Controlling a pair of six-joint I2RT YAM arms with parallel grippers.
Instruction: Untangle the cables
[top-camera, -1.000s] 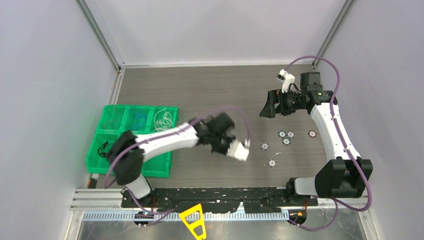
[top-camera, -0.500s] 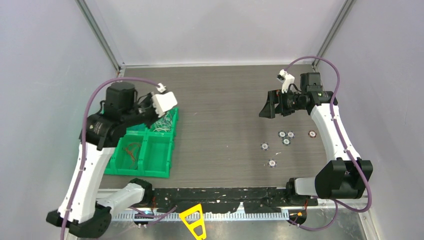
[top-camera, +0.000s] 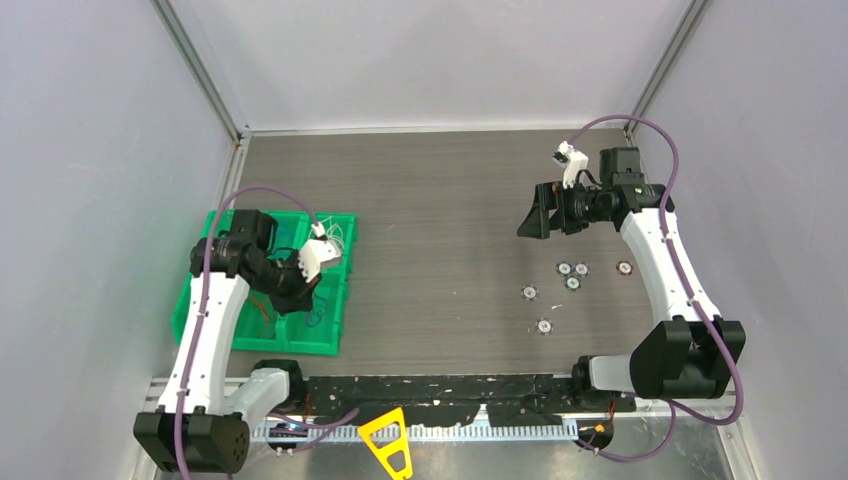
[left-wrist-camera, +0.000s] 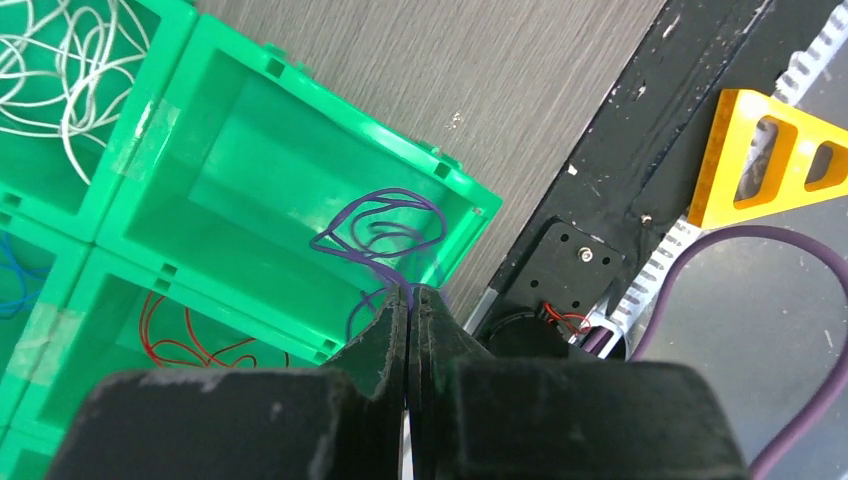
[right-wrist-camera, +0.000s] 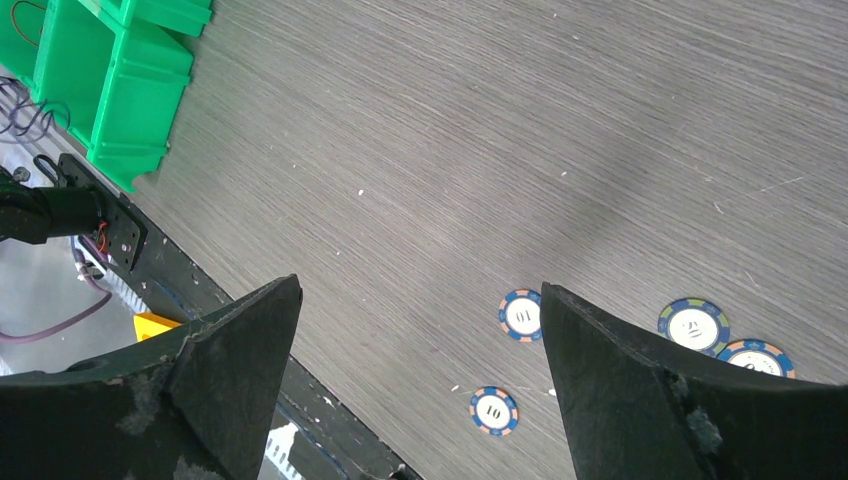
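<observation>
My left gripper is shut on a thin purple cable, whose loops hang into the near right compartment of the green bin. In the top view this gripper is raised over the bin's front right part. Other compartments hold a white cable, a red cable and a blue cable. The white cable also shows from above. My right gripper is open and empty, raised above the table's right half, also in its wrist view.
Several small round chips lie on the table's right half; two of them show between the right fingers. A yellow triangular piece sits over the white toothed strip in front of the black rail. Grey walls enclose the table.
My left arm has swung from the table's middle to the green bin, now raised over the front right compartment. The right arm has not moved.
</observation>
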